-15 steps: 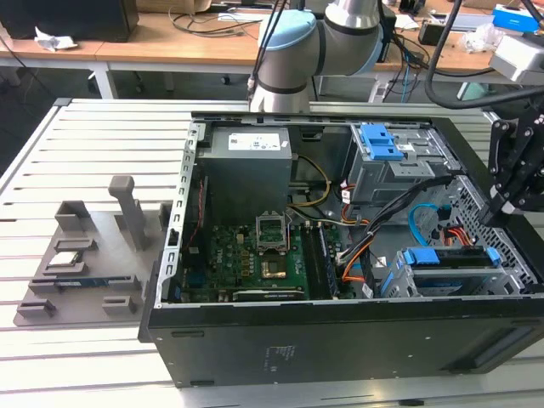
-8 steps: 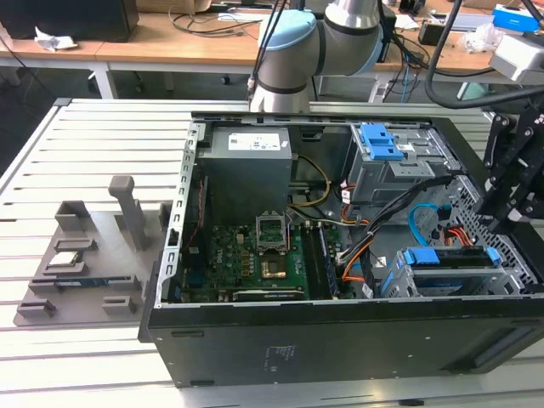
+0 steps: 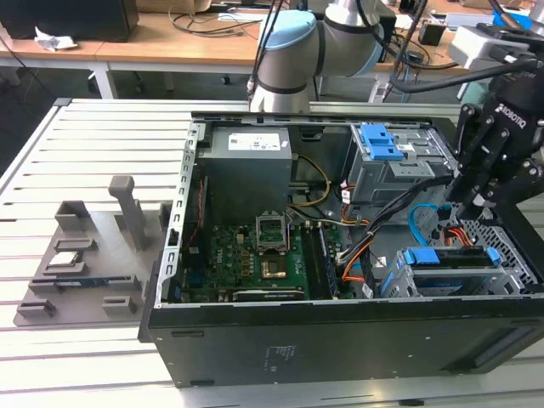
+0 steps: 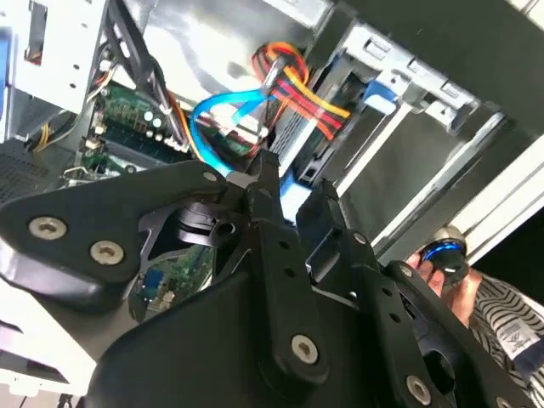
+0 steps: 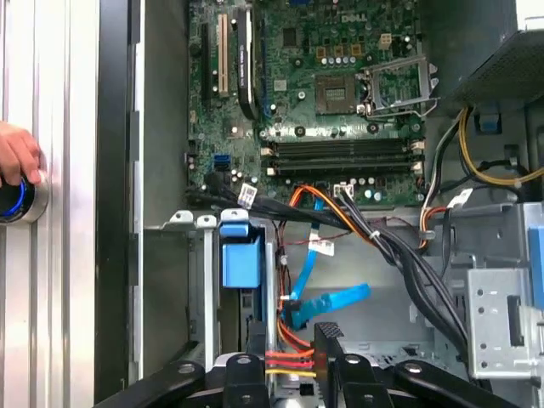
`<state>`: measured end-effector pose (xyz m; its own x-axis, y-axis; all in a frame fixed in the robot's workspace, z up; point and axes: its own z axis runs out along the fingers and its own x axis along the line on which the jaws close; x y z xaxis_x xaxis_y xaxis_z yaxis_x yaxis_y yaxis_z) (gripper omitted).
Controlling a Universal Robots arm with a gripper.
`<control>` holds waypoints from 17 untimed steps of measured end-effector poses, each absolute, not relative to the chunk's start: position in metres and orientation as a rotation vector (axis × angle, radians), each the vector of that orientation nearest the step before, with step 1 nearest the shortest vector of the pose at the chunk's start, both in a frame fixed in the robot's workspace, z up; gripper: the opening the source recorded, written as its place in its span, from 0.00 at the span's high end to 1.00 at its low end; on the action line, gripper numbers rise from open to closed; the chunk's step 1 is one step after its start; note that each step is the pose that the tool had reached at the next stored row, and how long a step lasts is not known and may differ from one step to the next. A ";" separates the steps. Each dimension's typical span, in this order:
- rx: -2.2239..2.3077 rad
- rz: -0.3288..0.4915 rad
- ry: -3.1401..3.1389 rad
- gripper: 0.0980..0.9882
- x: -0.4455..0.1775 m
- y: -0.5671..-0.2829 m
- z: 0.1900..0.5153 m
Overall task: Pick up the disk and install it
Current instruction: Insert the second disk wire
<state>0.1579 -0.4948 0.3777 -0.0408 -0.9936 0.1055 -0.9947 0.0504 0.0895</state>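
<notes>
Inside the open computer case (image 3: 255, 340), our gripper (image 3: 476, 200) hangs empty, fingers half open, above the disk (image 3: 446, 259) in its slot.

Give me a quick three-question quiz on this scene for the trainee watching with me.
1. True or false: the computer case lies open, with its green circuit board showing.
2. In the exterior view, the gripper is over: A) the case's end at that view's right, by the drive bays; B) the grey stand on the table; C) the desk behind the case.
3. Fill in: in the first wrist view, a hand rests on a round, ____-lit button.

Key: 1 true; 2 A; 3 blue.
</notes>
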 end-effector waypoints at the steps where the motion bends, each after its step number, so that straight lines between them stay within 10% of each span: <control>1: 2.077 0.012 -2.169 0.70 0.152 -0.495 0.377; 8: 2.093 0.014 -2.153 0.72 0.141 -0.495 0.374; 13: 2.093 0.014 -2.153 0.99 0.141 -0.495 0.374; 17: 2.094 0.014 -2.153 1.00 0.141 -0.495 0.374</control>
<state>0.1410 -0.4952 0.3740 -0.0232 -0.9942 0.1055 -0.9955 0.0327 0.0894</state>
